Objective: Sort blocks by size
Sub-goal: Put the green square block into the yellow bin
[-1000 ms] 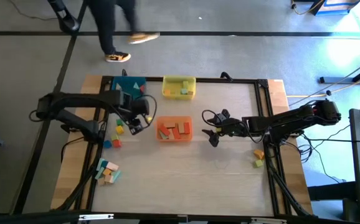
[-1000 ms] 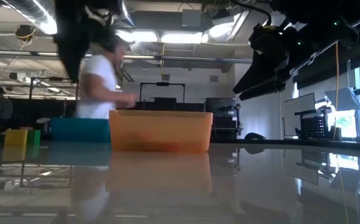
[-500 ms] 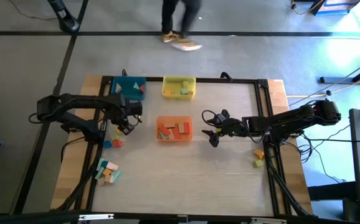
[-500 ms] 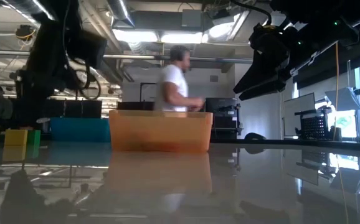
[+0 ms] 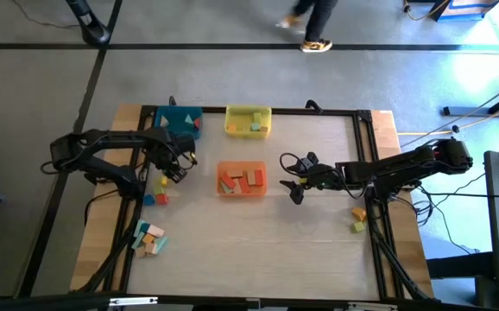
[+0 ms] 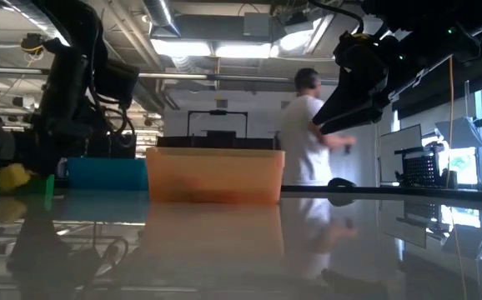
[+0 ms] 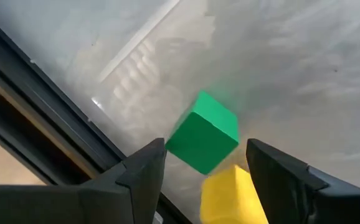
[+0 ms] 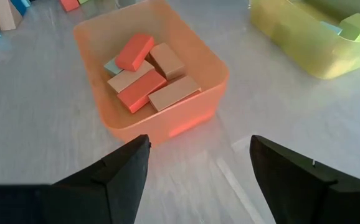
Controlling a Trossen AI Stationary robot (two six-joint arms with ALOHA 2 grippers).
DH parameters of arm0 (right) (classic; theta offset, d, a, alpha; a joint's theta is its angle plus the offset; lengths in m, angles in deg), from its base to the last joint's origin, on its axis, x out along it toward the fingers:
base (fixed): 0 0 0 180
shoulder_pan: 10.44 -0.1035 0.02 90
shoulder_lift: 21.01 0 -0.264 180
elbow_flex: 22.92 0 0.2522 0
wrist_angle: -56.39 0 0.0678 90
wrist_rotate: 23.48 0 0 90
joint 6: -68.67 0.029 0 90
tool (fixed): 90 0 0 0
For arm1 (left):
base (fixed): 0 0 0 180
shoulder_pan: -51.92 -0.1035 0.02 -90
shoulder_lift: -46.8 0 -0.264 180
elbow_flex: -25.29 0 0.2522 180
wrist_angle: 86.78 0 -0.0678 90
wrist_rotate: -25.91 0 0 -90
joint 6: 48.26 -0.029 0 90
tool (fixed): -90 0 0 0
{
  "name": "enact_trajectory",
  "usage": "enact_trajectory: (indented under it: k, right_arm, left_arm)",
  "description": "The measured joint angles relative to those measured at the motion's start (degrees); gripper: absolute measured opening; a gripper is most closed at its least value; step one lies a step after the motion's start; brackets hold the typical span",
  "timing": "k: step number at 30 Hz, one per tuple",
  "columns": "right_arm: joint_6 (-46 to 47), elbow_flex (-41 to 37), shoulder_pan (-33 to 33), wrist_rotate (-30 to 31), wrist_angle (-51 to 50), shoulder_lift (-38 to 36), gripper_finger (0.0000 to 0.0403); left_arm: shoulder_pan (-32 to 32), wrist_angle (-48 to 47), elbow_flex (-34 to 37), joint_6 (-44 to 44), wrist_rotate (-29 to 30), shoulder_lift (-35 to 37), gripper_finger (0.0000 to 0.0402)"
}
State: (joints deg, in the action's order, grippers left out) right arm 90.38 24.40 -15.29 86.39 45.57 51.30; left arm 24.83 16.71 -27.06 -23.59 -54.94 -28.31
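High view: the left gripper [image 5: 173, 175] sits at the left part of the surface [image 5: 258, 250], just over a yellow block [image 5: 165, 181] and a green one beside it. The left wrist view looks down between the two dark fingers [image 7: 136, 180], which stand apart with nothing clamped; a green block [image 7: 203, 132] lies in the gap, and a yellow block [image 7: 230, 196] touches it on the near side. Both rest on the surface.

Just nearer the front from them, in the high view, lie a blue and a red block [image 5: 154, 199], and further toward the front-left corner a loose heap of blocks [image 5: 148, 238] in wood, blue and orange tones. A blue tray [image 5: 179, 120] stands at the back left with a few blocks in it, a yellow tray [image 5: 248, 121] beside it holds green and pale pieces, and an orange tray [image 5: 242, 179] sits in the middle of the surface.

The right gripper [image 5: 293, 186] hangs just right of the orange tray, above the surface, its fingers [image 8: 121, 177] spread and empty. Its wrist view shows the orange tray [image 8: 211, 87] holding red and wood-coloured bricks, and the yellow tray [image 8: 292, 37] beyond. Two more blocks [image 5: 358, 219], orange and green, lie at the right edge under the right arm.

A person [image 6: 312, 137] walks in the room behind the surface.
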Motion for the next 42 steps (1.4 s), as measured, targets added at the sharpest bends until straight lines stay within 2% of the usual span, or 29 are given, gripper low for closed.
enact_trajectory:
  k: [22, 29, 33, 42]
  right_arm:
    - [0.0, 0.0, 0.0, 0.0, 0.0, 0.0, 0.0276]
    - [-0.1, 0.0, 0.0, 0.0, 0.0, 0.0, 0.0276]
    - [-0.1, 0.0, 0.0, 0.1, 0.0, 0.0, 0.0276]
    - [-0.2, 0.0, 0.0, 0.0, 0.0, 0.0, 0.0276]
  left_arm:
    - [-1.1, 3.9, 0.7, -0.1, -0.4, 0.0, 0.0211]
    - [-1.0, 0.6, 0.7, 7.5, -1.0, 0.0, 0.0211]
    - [-1.0, 4.4, 0.7, 11.0, -0.6, 0.0, 0.0211]
    - [-1.0, 5.8, 0.7, 13.0, -0.5, 0.0, 0.0211]
